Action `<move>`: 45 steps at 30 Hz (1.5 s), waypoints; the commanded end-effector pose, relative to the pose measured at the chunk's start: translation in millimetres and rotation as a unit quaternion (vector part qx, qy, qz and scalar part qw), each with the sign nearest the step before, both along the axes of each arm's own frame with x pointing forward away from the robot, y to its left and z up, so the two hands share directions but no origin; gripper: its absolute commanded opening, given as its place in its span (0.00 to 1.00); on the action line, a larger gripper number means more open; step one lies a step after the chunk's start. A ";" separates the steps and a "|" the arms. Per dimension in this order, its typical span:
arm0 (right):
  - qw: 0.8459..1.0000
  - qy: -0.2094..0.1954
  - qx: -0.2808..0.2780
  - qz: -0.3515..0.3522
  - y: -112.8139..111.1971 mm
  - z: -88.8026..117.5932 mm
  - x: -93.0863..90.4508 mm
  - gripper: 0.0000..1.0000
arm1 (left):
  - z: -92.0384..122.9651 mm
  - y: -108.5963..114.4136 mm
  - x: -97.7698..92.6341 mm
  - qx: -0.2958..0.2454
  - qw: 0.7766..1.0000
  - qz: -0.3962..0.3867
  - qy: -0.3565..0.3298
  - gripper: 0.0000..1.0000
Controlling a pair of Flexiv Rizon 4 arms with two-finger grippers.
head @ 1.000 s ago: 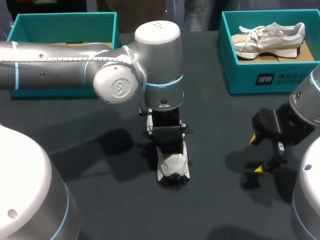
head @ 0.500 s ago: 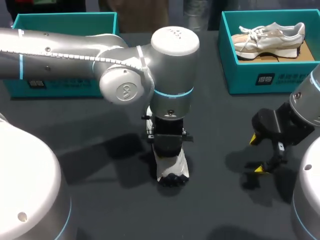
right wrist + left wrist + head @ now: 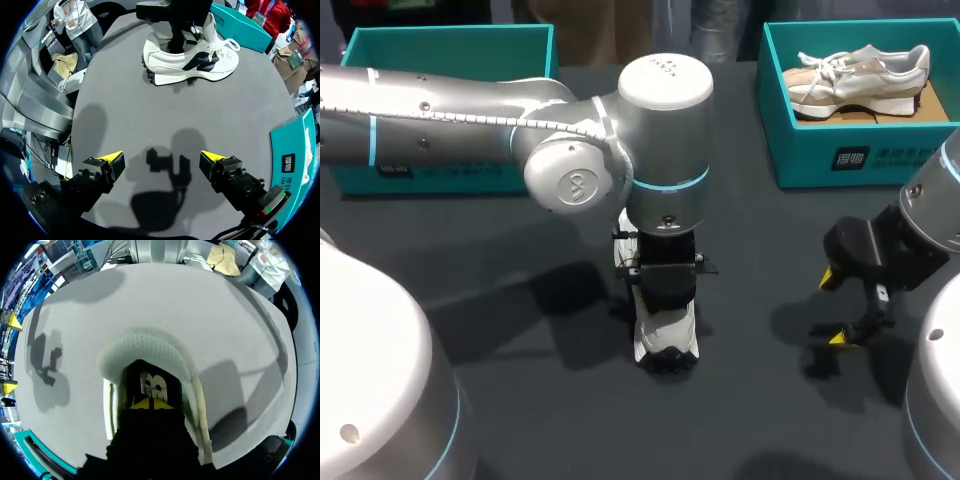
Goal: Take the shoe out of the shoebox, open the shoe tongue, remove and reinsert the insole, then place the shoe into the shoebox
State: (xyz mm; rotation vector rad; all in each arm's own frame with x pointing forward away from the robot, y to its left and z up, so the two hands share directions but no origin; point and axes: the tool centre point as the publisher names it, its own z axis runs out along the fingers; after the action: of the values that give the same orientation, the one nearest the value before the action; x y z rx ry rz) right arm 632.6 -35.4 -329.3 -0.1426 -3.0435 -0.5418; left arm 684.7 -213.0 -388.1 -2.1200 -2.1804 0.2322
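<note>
Shoe point(image 3: 667, 338) stands out of the boxes, upright on its sole at the middle of the dark table point(image 3: 540, 400), its black-lugged heel toward the near edge. It is white with a black mark on its side, and the laces lie loose at the far end. Left arm point(image 3: 440, 100) comes in across the table and turns straight down over the shoe, so that the left gripper point(image 3: 151, 403) is sunk into the shoe's opening. Its yellow tips are clenched together against a black part inside that bears a white mark. I cannot tell whether that part is tongue or insole, nor whether it is pinched between the tips. The white mesh heel collar curves just ahead of the gripper. Right gripper point(image 3: 167, 162) hangs above bare table on the right, well apart from the shoe, its fingers spread wide with nothing between them and its shadow on the table under it. Left box point(image 3: 420, 45), teal, sits at the far left behind the arm. Right box point(image 3: 800, 165), also teal, sits at the far right and holds a second shoe point(image 3: 860, 70), beige and white, lying on its side.
</note>
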 end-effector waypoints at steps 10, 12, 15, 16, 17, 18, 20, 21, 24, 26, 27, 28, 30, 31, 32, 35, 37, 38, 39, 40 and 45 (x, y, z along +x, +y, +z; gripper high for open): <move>1.000 -0.002 -0.001 0.000 -0.4 0.3 -2.0 1.00 | 30.0 3.8 7.8 -0.042 0.995 0.032 -0.082 0.00; 1.000 -0.002 -0.001 0.000 -0.4 0.3 -2.0 1.00 | 30.5 3.3 11.1 -0.043 0.994 0.037 -0.091 0.00; 1.000 -0.002 -0.001 0.000 -0.4 0.3 -2.0 1.00 | 30.9 2.1 17.2 -0.042 0.993 0.046 -0.105 0.03; 1.000 -0.002 -0.001 0.000 -0.4 0.3 -2.0 1.00 | 31.3 1.6 19.7 -0.042 0.993 0.047 -0.104 0.04; 1.000 -0.002 -0.001 0.000 -0.4 0.3 -2.0 1.00 | 31.6 1.3 22.6 -0.040 0.992 0.049 -0.109 0.04; 1.000 -0.002 -0.001 0.000 -0.4 0.3 -2.0 1.00 | 31.5 0.7 24.4 -0.040 0.991 0.051 -0.114 0.04; 1.000 -0.002 -0.001 0.000 -0.4 0.3 -2.0 1.00 | 31.5 -0.9 28.1 -0.037 0.991 0.052 -0.117 0.04; 1.000 -0.002 -0.001 0.000 -0.4 0.3 -2.0 1.00 | 31.6 -1.7 30.2 -0.036 0.991 0.053 -0.120 0.04; 1.000 -0.002 -0.001 0.000 -0.4 0.3 -2.0 1.00 | 32.6 -3.6 34.9 -0.031 0.990 0.054 -0.126 0.07; 1.000 -0.002 -0.001 0.000 -0.4 0.3 -2.0 1.00 | 33.4 -4.5 36.3 -0.027 0.990 0.053 -0.129 0.12; 1.000 -0.002 -0.001 0.000 -0.4 0.3 -2.0 1.00 | 33.7 -4.7 36.5 -0.026 0.990 0.053 -0.132 0.15; 1.000 -0.002 -0.001 0.000 -0.4 0.3 -2.0 1.00 | 34.3 -4.7 36.7 -0.026 0.989 0.053 -0.132 0.17; 1.000 -0.002 -0.001 0.000 -0.4 0.3 -2.0 1.00 | 35.2 -3.8 37.1 -0.024 0.989 0.052 -0.134 0.24; 1.000 -0.002 -0.001 0.000 -0.4 0.3 -2.0 1.00 | 35.0 -2.7 37.5 -0.022 0.989 0.051 -0.135 0.31; 1.000 -0.002 -0.001 0.000 -0.4 0.3 -2.0 1.00 | 34.5 -1.5 38.0 -0.021 0.989 0.051 -0.135 0.34; 1.000 -0.002 -0.001 0.000 -0.4 0.3 -2.0 1.00 | 32.3 2.2 39.4 -0.017 0.989 0.050 -0.137 0.39; 1.000 -0.002 -0.001 0.000 -0.4 0.3 -2.0 1.00 | 32.2 4.1 40.6 -0.015 0.989 0.051 -0.138 0.42; 1.000 -0.002 -0.001 0.000 -0.4 0.3 -2.0 1.00 | 32.4 5.0 41.4 -0.014 0.989 0.051 -0.138 0.43; 1.000 -0.002 -0.001 0.000 -0.4 0.3 -2.0 1.00 | 33.0 5.7 42.3 -0.014 0.989 0.052 -0.138 0.44; 1.000 -0.002 -0.001 0.000 -0.4 0.3 -2.0 1.00 | 33.7 6.4 43.1 -0.013 0.989 0.052 -0.137 0.46; 1.000 -0.002 -0.001 0.000 -0.4 0.3 -2.0 1.00 | 36.0 8.2 44.1 -0.013 0.990 0.055 -0.130 0.67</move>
State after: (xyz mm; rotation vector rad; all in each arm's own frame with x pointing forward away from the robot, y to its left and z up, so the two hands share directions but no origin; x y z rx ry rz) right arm 632.6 -35.4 -329.3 -0.1425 -3.0436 -0.5418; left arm 727.0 -206.4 -353.9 -2.1517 -2.4572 -0.0141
